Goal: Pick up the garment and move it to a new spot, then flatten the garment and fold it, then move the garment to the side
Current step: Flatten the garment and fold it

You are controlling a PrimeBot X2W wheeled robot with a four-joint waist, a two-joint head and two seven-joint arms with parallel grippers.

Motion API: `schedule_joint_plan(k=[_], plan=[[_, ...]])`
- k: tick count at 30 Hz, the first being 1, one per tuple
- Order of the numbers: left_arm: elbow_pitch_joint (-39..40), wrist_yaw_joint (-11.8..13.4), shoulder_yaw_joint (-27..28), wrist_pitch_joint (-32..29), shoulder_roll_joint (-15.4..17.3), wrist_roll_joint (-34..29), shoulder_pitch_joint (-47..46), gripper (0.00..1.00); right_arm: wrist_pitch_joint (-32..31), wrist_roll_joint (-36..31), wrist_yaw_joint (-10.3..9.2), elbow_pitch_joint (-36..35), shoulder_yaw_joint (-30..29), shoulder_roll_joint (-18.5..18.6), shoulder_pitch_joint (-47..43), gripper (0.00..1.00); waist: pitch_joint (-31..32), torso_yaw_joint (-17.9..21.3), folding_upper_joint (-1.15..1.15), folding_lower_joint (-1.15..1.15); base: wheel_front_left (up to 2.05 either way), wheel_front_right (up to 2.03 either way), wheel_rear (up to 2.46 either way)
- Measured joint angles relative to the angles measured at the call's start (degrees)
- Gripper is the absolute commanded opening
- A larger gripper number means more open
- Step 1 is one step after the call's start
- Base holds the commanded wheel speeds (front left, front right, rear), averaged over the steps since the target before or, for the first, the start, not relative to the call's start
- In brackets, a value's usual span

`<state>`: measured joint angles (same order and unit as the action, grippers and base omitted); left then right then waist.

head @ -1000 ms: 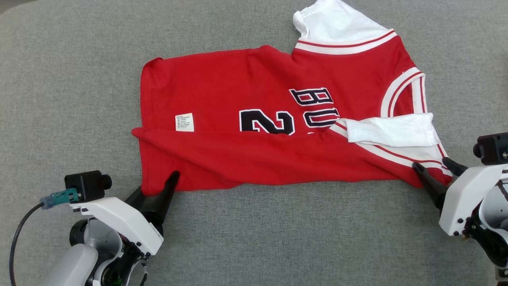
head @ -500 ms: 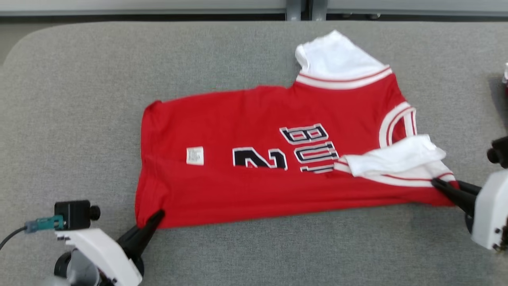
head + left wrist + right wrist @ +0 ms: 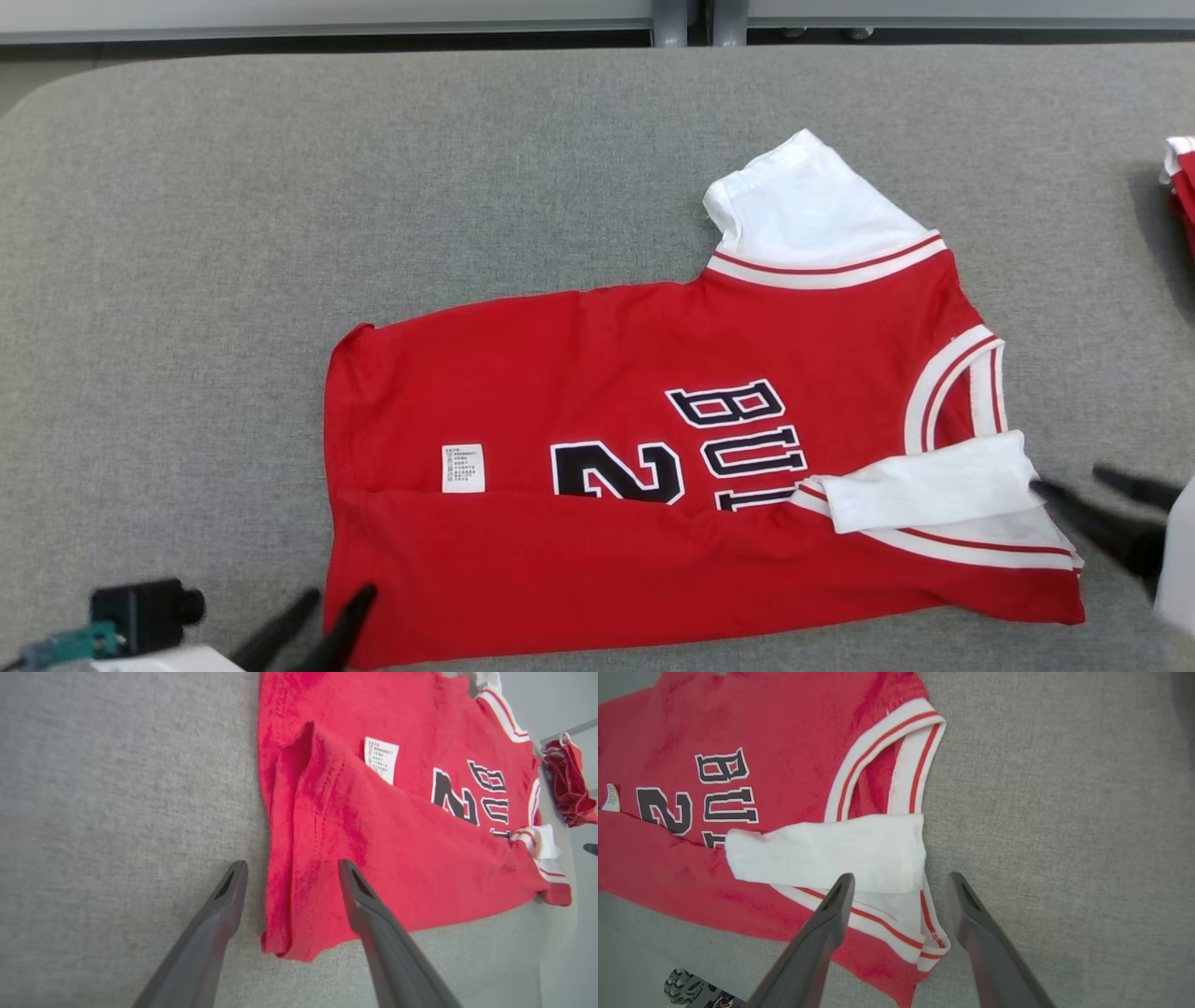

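The garment (image 3: 607, 373) is a red jersey with white sleeves and black lettering, lying flat on the grey table with its near strip folded up over the front. My left gripper (image 3: 341, 593) stands open at its near left corner. In the left wrist view the left gripper (image 3: 292, 870) has its fingers on either side of the garment (image 3: 373, 835) hem corner, which rests on the table. My right gripper (image 3: 1067, 478) is open at the near right corner. In the right wrist view the right gripper (image 3: 901, 879) hovers over the folded white sleeve (image 3: 826, 854).
A second red garment (image 3: 1181, 182) lies bunched at the table's right edge, also visible as a red heap (image 3: 567, 784) in the left wrist view. The padded grey table (image 3: 233, 233) ends at a far edge with a grey frame (image 3: 677, 19) behind.
Half a second ago both grippers were pinched on the garment's near corners; now both have let go and stand open. The head camera has shifted, so the garment sits lower in the picture.
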<state>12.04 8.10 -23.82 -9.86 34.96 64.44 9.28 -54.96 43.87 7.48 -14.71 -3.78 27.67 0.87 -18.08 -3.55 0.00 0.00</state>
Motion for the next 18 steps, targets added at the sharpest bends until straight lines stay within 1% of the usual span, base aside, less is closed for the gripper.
schedule_joint_plan(k=[1, 2, 4, 6, 8, 10, 12, 16, 18], plan=[[1.14, 0.43, 0.83, 0.41, 0.7, -0.53, -0.23, 1.0, -0.38, 0.12, 0.0, -1.27, -0.56, 0.26, 1.32, 1.0, -0.35, 0.0, 0.0, 0.0, 0.0, 0.0, 0.0], [1.14, 0.43, 0.83, 0.41, 0.7, -0.53, -0.23, 1.0, -0.38, 0.12, 0.0, -1.27, -0.56, 0.26, 1.32, 1.0, -0.35, 0.0, 0.0, 0.0, 0.0, 0.0, 0.0], [3.23, 1.2, 1.96, 0.3, 2.18, -1.78, -1.94, 1.0, -1.49, -0.11, 0.01, -3.07, -1.21, 1.7, 5.37, 1.0, -1.29, -0.04, 0.0, 0.0, 0.0, 0.0, 0.0], [4.37, 1.41, 2.74, -0.76, 3.18, -2.99, -6.6, 1.0, -2.1, -1.44, 0.01, -3.43, -1.04, 3.12, 10.73, 1.0, -2.47, -0.33, 0.0, 0.0, 0.0, 0.0, 0.0], [4.22, 1.54, 2.24, -2.55, 3.35, -4.68, -12.24, 1.0, -2.76, -2.58, 0.0, -2.07, 0.53, 2.77, 16.86, 1.0, -3.72, -0.88, 0.0, 0.0, 0.0, 0.0, 0.0], [2.42, 1.51, 0.57, -4.66, 2.35, -5.94, -18.11, 1.0, -2.85, -5.52, 0.01, 1.15, 3.16, 1.94, 23.05, 1.0, -4.98, -1.63, 0.0, 0.0, 0.0, 0.0, 0.0], [-0.49, 0.99, -1.66, -6.91, 0.47, -7.33, -23.6, 1.0, -2.99, -8.27, 0.01, 5.5, 5.84, 0.23, 29.34, 1.0, -6.33, -2.47, 0.0, 0.0, 0.0, 0.0, 0.0], [-7.67, -1.79, -6.43, -10.39, -3.09, -10.12, -33.69, 1.0, -1.58, -13.47, 0.01, 14.99, 10.38, -2.48, 39.39, 1.0, -8.5, -5.13, 0.0, 0.01, 0.0, 0.0, 0.0], [-11.16, -3.49, -8.21, -11.37, -4.87, -10.61, -36.72, 1.0, -0.3, -15.64, 0.01, 19.5, 12.94, -3.36, 42.46, 1.0, -9.29, -6.62, 0.0, 0.0, 0.0, 0.0, 0.0]])
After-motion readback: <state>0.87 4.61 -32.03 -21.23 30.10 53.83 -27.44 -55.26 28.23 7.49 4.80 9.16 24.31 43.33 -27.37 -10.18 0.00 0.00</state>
